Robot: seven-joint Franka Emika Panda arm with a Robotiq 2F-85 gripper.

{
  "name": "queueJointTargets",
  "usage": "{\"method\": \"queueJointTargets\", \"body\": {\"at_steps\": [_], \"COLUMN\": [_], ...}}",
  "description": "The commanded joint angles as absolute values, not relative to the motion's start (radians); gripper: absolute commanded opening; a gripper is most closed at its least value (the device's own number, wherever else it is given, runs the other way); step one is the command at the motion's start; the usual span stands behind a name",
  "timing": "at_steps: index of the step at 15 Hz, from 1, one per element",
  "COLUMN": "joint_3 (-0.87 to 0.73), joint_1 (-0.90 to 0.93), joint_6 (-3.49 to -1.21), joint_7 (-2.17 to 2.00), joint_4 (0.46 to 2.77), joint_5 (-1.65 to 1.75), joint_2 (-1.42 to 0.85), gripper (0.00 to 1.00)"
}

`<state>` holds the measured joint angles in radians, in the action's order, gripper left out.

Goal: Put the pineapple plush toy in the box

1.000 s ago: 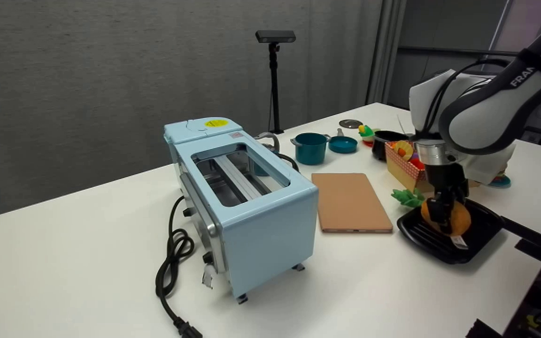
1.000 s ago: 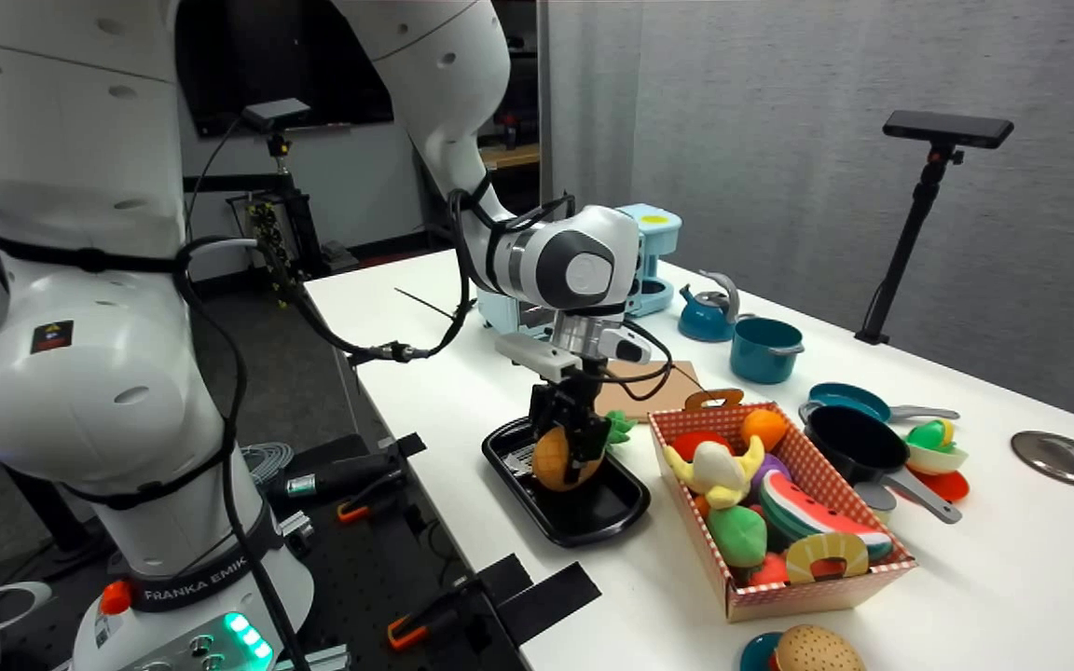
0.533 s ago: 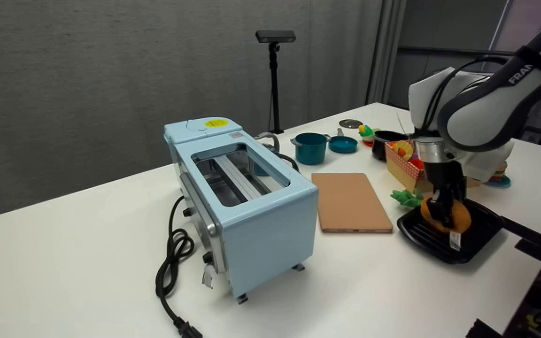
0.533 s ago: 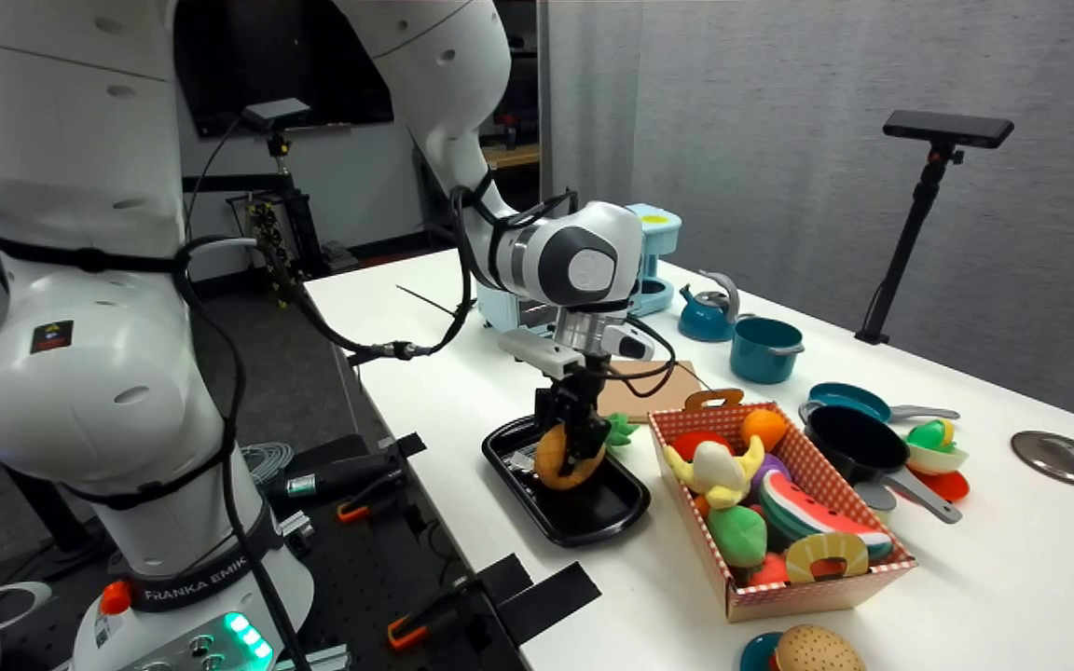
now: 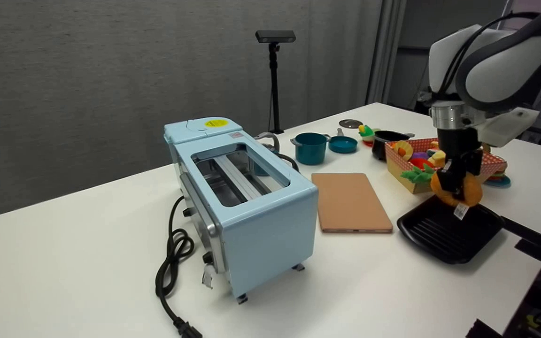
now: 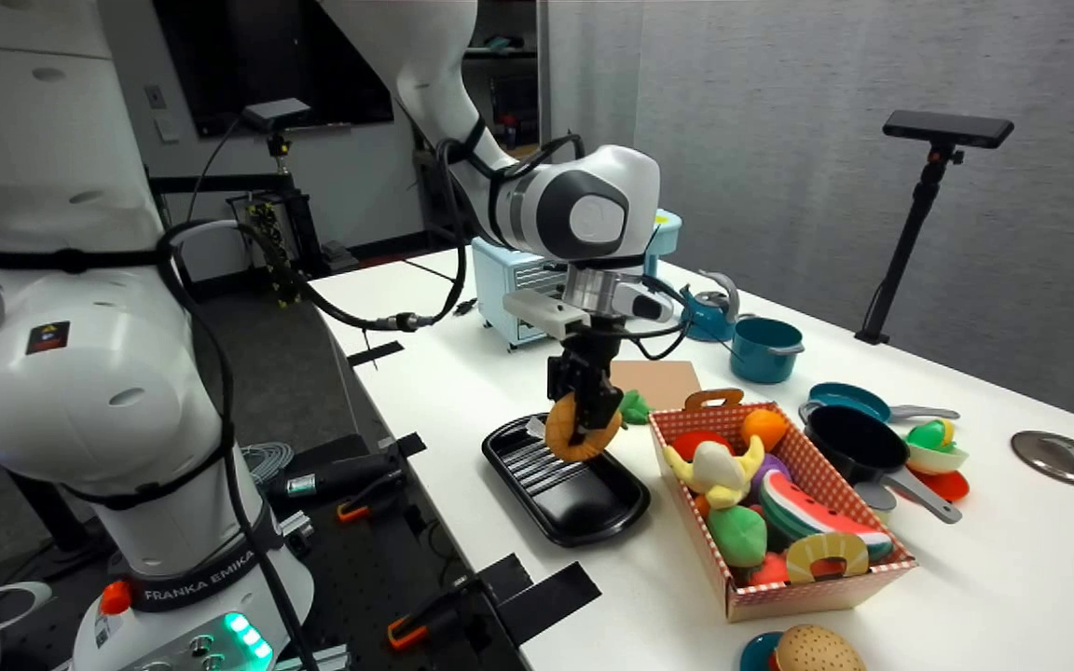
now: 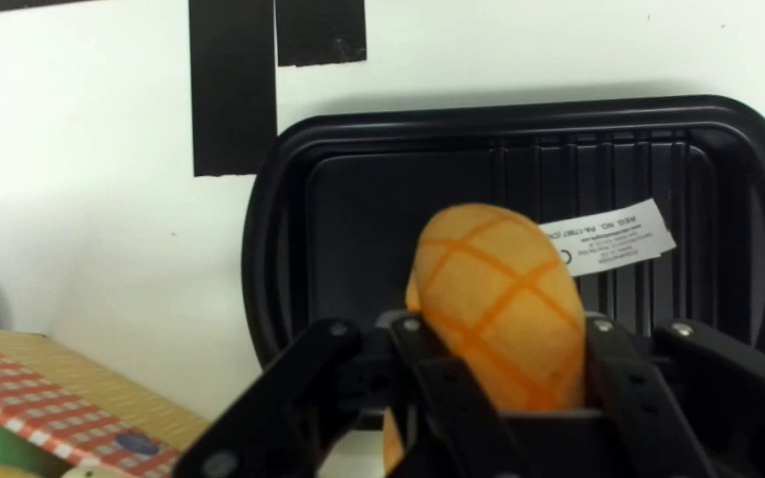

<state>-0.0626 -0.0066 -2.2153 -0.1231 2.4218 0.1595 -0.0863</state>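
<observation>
The pineapple plush toy (image 6: 560, 440), orange with a cross-hatched skin, hangs just above the black ridged tray. Its green leaves (image 5: 418, 175) point toward the box side, and a white tag dangles from its body. My gripper (image 6: 590, 417) is shut on it; in the wrist view the toy's body (image 7: 502, 285) bulges up between the fingers, which hide part of it. The box (image 6: 700, 536), tan with a red-and-white checkered rim, stands beside the tray and holds several plush foods. A corner of that box (image 7: 110, 392) shows at the lower left of the wrist view.
The black tray (image 6: 584, 511) lies under the toy. A flat brown board (image 5: 351, 202) and a light blue toaster oven (image 5: 270, 249) stand on one side. Behind the box are a black pot (image 6: 859, 443) and a teal pot (image 6: 767, 352); a toy burger (image 6: 817, 650) sits near it.
The gripper has closed on the pineapple plush toy and lifted it up out of the tray. It has shifted slightly toward the box. The other things have not moved.
</observation>
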Motion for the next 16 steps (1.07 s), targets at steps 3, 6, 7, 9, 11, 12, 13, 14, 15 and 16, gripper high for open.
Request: {"method": "queueJointTargets", "body": {"at_steps": [3,6,7,9,11,12,13,14,15,16], "joint_3": [-0.063,-0.065,-0.068,-0.074,-0.092,-0.100,-0.110,-0.120,-0.132,-0.127], "joint_1": [-0.029,-0.042,-0.050,-0.068,-0.097,-0.111,-0.126,-0.140,-0.156,-0.158], "joint_6": [-2.105,-2.054,-2.040,-2.021,-1.990,-1.979,-1.967,-1.957,-1.947,-1.961], "joint_7": [-0.141,-0.146,-0.153,-0.173,-0.175,-0.176,-0.175,-0.174,-0.172,-0.198], "joint_4": [2.479,2.475,2.471,2.469,2.449,2.440,2.427,2.416,2.401,2.413], "joint_5": [0.156,0.138,0.135,0.138,0.144,0.146,0.148,0.148,0.147,0.141], "joint_2": [0.112,0.171,0.192,0.232,0.266,0.280,0.288,0.294,0.297,0.301], "gripper": [0.06,0.06,0.06,0.06,0.06,0.06,0.06,0.06,0.06,0.06]}}
